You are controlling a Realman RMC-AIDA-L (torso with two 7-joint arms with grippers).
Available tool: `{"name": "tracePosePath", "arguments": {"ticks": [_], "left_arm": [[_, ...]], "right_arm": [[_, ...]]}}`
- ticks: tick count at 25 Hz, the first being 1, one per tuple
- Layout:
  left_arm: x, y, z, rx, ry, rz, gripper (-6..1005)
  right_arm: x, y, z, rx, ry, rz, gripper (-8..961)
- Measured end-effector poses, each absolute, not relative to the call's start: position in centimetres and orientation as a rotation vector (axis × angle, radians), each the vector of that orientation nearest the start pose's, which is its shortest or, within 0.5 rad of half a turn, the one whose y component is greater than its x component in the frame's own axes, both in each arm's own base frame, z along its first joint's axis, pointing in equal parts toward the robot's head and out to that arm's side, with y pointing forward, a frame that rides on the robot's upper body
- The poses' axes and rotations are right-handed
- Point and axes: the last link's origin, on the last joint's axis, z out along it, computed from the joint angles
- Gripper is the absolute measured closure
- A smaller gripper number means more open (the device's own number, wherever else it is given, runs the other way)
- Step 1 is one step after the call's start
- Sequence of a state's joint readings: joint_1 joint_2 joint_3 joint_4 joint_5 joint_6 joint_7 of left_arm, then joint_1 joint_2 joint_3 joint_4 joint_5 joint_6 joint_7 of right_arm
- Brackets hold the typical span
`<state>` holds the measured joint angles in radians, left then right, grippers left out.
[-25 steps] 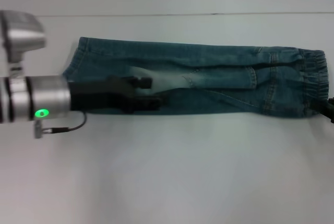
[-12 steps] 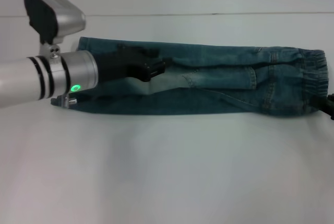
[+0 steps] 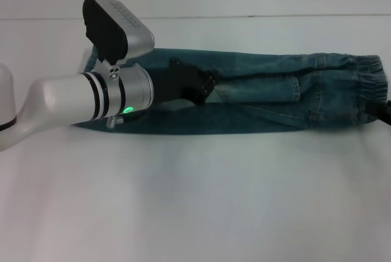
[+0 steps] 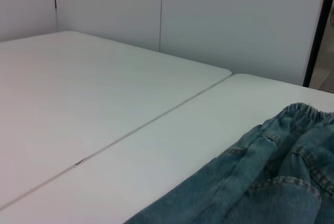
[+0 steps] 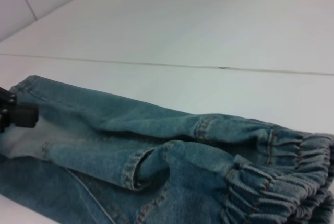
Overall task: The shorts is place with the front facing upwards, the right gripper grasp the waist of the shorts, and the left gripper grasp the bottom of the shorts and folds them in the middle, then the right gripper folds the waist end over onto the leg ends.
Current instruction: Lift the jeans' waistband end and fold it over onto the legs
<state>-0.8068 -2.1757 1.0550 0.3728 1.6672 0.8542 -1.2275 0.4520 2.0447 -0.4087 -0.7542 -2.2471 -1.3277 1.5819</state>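
Now left gripper (image 3: pixel 204 85) above shorts (image 3: pixel 275 100)

There is one pair of shorts (image 3: pixel 269 100), with one gathered waist (image 3: pixel 371 94) at its 3 o'clock end. Two grippers are counted: the left gripper (image 3: pixel 204 86) above the denim, and a sliver of the right gripper (image 3: pixel 387 110) at 3 o'clock. Two tables show.

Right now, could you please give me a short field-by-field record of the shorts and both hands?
shorts: folded lengthwise into a long strip on the white table
waist: at the robot's right end
left hand: over the strip's middle-left; grip unclear
right hand: at the frame edge beside the waist
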Motion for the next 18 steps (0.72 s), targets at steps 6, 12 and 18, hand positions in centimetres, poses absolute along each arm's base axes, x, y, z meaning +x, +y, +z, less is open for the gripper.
{"name": "tracePosePath", "arguments": {"ticks": [6,12,18], "left_arm": [[-18.8,40.4,-11.1,-2.54,-0.529,-0.504,955],[-19.0,40.6,-12.4,-2.504,-0.574,-0.454,954],[-19.3,40.6,-13.0,-2.469,-0.634,-0.439,954]], "right_arm": [[34.8,33.5,6.6,-2.283,1.0,0.393,893],[33.9,34.2,7.8,-2.293,0.97,0.384,893],[32.9,35.2,8.3,-2.301,0.931,0.371,893]]}}
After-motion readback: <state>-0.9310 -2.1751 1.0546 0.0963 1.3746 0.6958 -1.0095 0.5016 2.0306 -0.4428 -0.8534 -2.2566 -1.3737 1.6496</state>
